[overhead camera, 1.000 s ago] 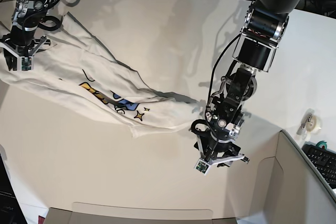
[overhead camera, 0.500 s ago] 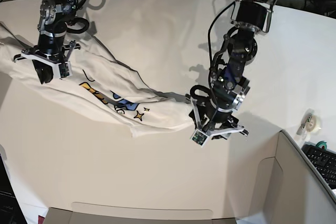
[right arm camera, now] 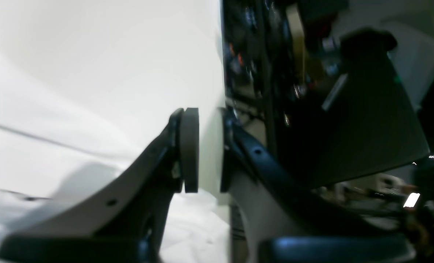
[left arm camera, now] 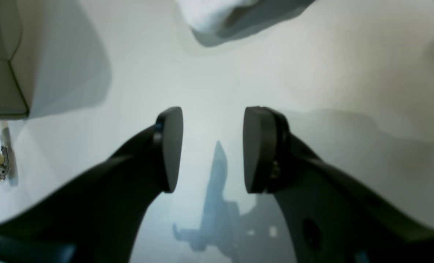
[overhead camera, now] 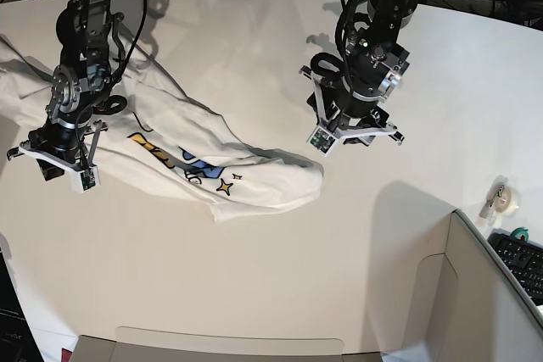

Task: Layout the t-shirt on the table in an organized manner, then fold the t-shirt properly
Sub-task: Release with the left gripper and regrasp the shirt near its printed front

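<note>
The white t-shirt [overhead camera: 170, 142] lies bunched in a diagonal band from the table's far left to its middle, with part of the coloured print showing. My left gripper [overhead camera: 356, 137] hovers to the right of the shirt's near end, apart from it. In the left wrist view the left gripper [left arm camera: 214, 120] is open over bare table [left arm camera: 217, 73], and a corner of the t-shirt [left arm camera: 213, 11] lies ahead. My right gripper [overhead camera: 53, 167] is over the shirt's left part. Its pads [right arm camera: 190, 149] stand a narrow gap apart with nothing seen between them, above white cloth [right arm camera: 38, 146].
A grey-beige partition panel [overhead camera: 475, 294] closes the near right corner, with a tape roll [overhead camera: 506, 198] and a keyboard [overhead camera: 522, 260] behind it. A cardboard strip [overhead camera: 229, 345] lies along the near edge. Dark equipment [right arm camera: 348, 109] stands beyond the table edge.
My left arm has swung from the near side by the shirt's end toward the far side. My right gripper has come down from the far left over the shirt. The shirt lies as before.
</note>
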`<state>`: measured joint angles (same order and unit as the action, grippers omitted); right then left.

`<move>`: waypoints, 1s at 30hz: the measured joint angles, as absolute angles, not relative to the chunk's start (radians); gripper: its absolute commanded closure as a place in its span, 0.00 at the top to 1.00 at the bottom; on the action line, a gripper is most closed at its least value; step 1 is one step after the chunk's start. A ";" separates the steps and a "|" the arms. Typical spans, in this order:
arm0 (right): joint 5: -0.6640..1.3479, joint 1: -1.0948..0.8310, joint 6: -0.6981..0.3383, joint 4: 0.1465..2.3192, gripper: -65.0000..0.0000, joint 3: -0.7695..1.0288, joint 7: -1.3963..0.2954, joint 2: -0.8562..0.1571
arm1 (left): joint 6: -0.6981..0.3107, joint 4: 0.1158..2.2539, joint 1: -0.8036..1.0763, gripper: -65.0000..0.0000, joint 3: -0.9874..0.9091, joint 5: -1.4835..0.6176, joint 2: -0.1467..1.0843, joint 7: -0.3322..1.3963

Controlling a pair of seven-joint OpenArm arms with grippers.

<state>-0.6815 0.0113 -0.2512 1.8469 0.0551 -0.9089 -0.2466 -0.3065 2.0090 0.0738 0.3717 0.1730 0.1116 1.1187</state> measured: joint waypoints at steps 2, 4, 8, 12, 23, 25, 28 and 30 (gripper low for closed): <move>-0.674 0.010 -0.272 1.818 0.13 0.052 -0.909 -0.269 | -0.308 2.014 0.100 0.39 0.408 0.169 0.111 1.119; -0.675 0.007 -0.274 1.812 0.13 0.052 -0.909 -0.281 | -0.313 2.014 0.128 0.36 0.443 0.156 0.108 1.118; -0.675 0.010 -0.274 1.787 0.13 0.051 -0.898 -0.300 | -0.311 2.050 0.166 0.34 0.514 0.165 0.076 1.126; -0.671 0.005 -0.275 1.677 0.13 0.098 -0.907 -0.332 | -0.309 2.062 0.167 0.27 0.627 0.165 0.030 1.119; -0.675 -0.096 -0.276 1.660 0.00 0.128 -0.899 -0.405 | -0.308 1.963 -0.064 0.02 0.684 0.177 -0.091 1.259; -0.675 -0.120 -0.274 1.661 0.00 0.128 -0.902 -0.406 | -0.308 1.893 -0.119 0.02 0.645 0.160 -0.113 1.254; -0.669 -0.157 -0.277 1.674 0.00 0.125 -0.897 -0.398 | -0.307 1.732 -0.195 0.02 0.564 0.157 -0.133 1.256; -0.673 -0.189 -0.277 1.700 0.00 0.126 -0.897 -0.401 | -0.307 1.623 -0.243 0.02 0.504 0.172 -0.133 1.207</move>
<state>-0.6731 -0.1886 -0.2771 1.7000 0.1257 -0.8974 -0.4011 -0.3073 1.6226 -0.2428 0.5041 0.1722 -0.1329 1.2068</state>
